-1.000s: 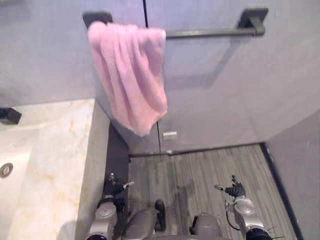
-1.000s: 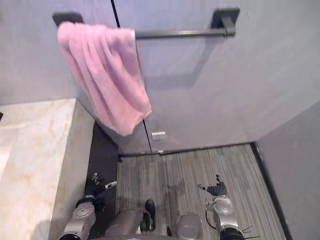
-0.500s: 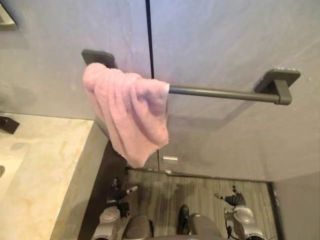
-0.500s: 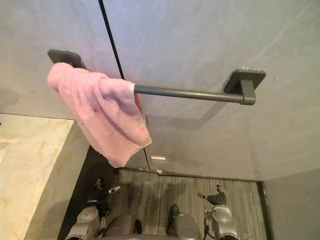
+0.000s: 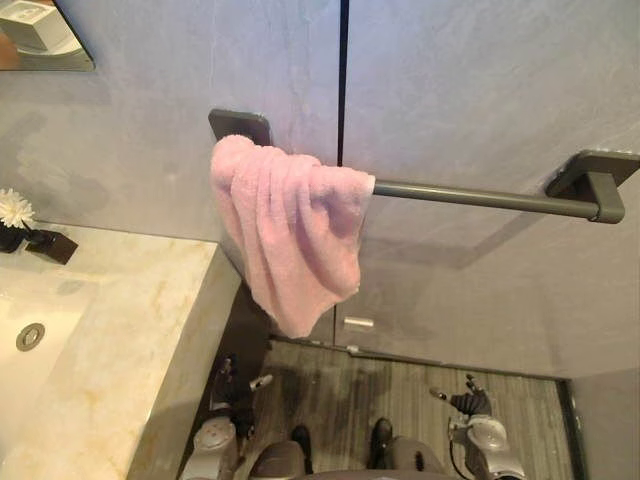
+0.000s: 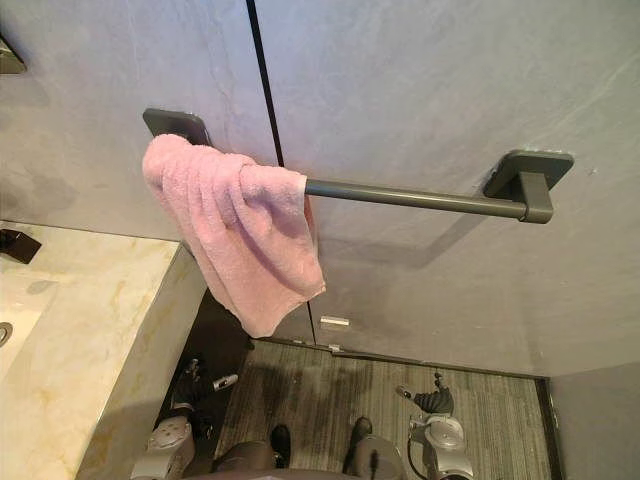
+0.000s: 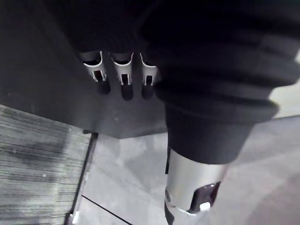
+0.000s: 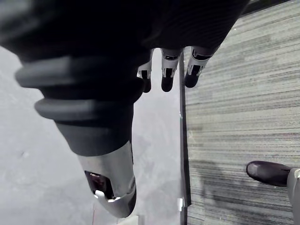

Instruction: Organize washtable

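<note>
The view is swinging back over the washtable (image 5: 130, 320), bringing a white flower (image 5: 15, 208) into sight. The pink towel (image 5: 290, 235) is still hanging bunched at the left end of the towel bar (image 5: 480, 197). The left hand (image 5: 230, 388) and right hand (image 5: 467, 403) are dangling low, fingers loosely straight, holding nothing.

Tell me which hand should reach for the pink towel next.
Left, probably: the pink towel hangs bunched at the left end of the bar, almost above the left hand. The right hand hangs under its bare stretch. Both are low and empty.
</note>
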Tool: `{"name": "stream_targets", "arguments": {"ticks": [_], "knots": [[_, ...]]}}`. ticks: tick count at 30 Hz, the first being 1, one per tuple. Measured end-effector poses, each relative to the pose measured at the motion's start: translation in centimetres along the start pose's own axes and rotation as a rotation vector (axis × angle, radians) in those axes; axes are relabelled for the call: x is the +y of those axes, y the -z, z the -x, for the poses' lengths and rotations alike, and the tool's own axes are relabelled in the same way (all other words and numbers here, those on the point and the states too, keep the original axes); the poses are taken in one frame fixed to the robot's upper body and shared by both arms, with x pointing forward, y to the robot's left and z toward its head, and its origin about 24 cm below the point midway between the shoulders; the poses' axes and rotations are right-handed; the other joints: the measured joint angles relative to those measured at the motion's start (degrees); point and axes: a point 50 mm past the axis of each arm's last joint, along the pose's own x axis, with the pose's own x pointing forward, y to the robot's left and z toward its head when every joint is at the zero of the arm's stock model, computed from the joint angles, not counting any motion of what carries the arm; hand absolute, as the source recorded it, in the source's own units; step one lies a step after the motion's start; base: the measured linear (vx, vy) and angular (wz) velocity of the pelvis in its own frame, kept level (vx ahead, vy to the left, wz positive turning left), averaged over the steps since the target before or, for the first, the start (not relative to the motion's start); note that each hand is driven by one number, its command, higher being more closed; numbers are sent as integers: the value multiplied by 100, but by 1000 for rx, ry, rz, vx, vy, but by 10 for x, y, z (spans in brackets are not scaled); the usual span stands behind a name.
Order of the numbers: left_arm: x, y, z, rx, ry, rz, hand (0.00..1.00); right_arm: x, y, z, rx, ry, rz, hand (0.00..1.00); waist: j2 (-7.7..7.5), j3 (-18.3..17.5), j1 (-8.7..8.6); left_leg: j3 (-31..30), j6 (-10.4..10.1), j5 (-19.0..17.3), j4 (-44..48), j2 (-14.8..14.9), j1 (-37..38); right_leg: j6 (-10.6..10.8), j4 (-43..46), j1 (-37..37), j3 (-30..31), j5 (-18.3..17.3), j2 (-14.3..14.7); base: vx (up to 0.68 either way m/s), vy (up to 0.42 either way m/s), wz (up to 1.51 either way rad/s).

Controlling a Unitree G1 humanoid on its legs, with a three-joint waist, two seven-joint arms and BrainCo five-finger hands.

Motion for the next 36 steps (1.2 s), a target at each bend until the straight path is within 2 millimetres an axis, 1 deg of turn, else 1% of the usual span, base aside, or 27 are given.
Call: {"name": "stream_targets", "arguments": {"ticks": [1, 3, 4, 5, 6, 7, 8, 12, 16, 20, 22, 26, 29, 30, 34, 35, 36], "knots": [[-1, -14, 2, -65, 6, 16, 0, 0, 0, 0, -1, 0, 1, 0, 3, -12, -3, -16, 3, 20, -58, -2, 50, -10, -29, 33, -7, 9, 17, -20, -24, 4], [-1, -34, 8, -168, 14, 41, 0, -1, 0, 1, -6, -1, 4, 0, -1, -117, -3, -39, -11, 81, -181, -7, 69, -19, -66, 24, -21, 18, 34, -7, -14, 2], [1, -48, 13, -247, 17, 50, 0, -2, -1, 3, -25, -2, 2, 0, 2, -151, 1, -37, -11, 81, -184, -7, 67, -34, -124, 41, -16, 51, 75, 0, 0, 0], [2, -51, 15, -264, 18, 51, 0, -2, -2, 3, -31, -2, 1, 0, 3, -152, -1, -38, -11, 81, -185, -6, 68, -34, -142, 49, -16, 61, 85, -11, -20, -4], [3, -62, 19, -321, 23, 55, 0, -4, -5, 4, -47, 1, 0, 0, 8, -156, -4, -38, -11, 81, -191, -2, 70, -41, -188, 63, -13, 87, 91, 0, 0, 0], [4, -66, 20, -345, 24, 58, 0, -6, -6, 3, -55, 2, 2, 0, 11, -158, -5, -38, -10, 82, -192, -1, 71, -38, -216, 75, -13, 101, 96, 0, 0, 0], [4, -74, 23, -389, 28, 64, 0, -9, -7, 3, -59, 4, 12, 0, 22, -177, -2, -40, -10, 82, -193, 0, 78, -39, -268, 104, -14, 126, 129, 0, 0, 0], [4, -80, 25, -421, 29, 62, 0, -11, -4, 3, -56, -7, 29, 0, 37, -363, -11, -43, 25, 146, -317, -4, 98, -48, -444, 149, -18, 227, 164, 0, 0, 0], [3, -92, 27, -475, 35, 51, 0, -10, -5, 3, -59, -16, 36, 0, 36, -379, -19, -50, 34, 164, -352, -6, 206, -48, -619, 319, -23, 316, 191, -9, -1, 0], [6, -100, 25, -510, 34, -12, 0, -7, -15, 3, -106, -44, 43, 0, 39, -416, -49, -41, 56, 223, -389, -11, 156, -70, -828, 332, 1, 496, 223, -47, -2, -4], [5, -105, 22, -527, 38, -44, 0, -6, -16, 3, -112, -52, 57, 0, 39, -417, -56, -41, 56, 284, -453, -16, 179, -77, -944, 378, 1, 579, 238, -61, -3, 0], [3, -114, 15, -551, 42, -107, 0, -4, -18, 3, -120, -77, 72, 0, 32, -419, -165, -33, 38, 377, -585, -11, 223, -108, -1157, 437, 30, 741, 282, -67, -10, -4], [2, -120, 9, -565, 47, -139, 0, -7, -18, 5, -133, -75, 81, 0, 29, -422, -247, -20, 6, 398, -612, 8, 247, -139, -1287, 491, 57, 828, 322, -50, -18, -5], [-1, -124, 8, -578, 63, -155, 0, -8, -18, 6, -136, -74, 90, 0, 22, -428, -284, -14, -18, 415, -670, 14, 264, -148, -1354, 500, 79, 857, 343, -43, -23, -7], [-11, -132, 4, -600, 128, -226, 0, -9, -18, 5, -142, -87, 128, 0, 7, -447, -316, 22, -24, 469, -764, 38, 287, -169, -1483, 500, 154, 937, 391, -23, -14, -11], [-15, -133, 4, -609, 145, -247, 100, -8, -18, 6, -141, -91, 132, 0, 0, -466, -322, 50, -26, 470, -774, 48, 284, -174, -1536, 503, 177, 968, 392, 2, 7, -13], [-18, -133, 5, -610, 169, -269, 100, -7, -17, 6, -140, -104, 138, 0, -7, -472, -339, 79, -27, 470, -775, 61, 288, -180, -1553, 503, 202, 975, 399, 6, 8, -11]]}}
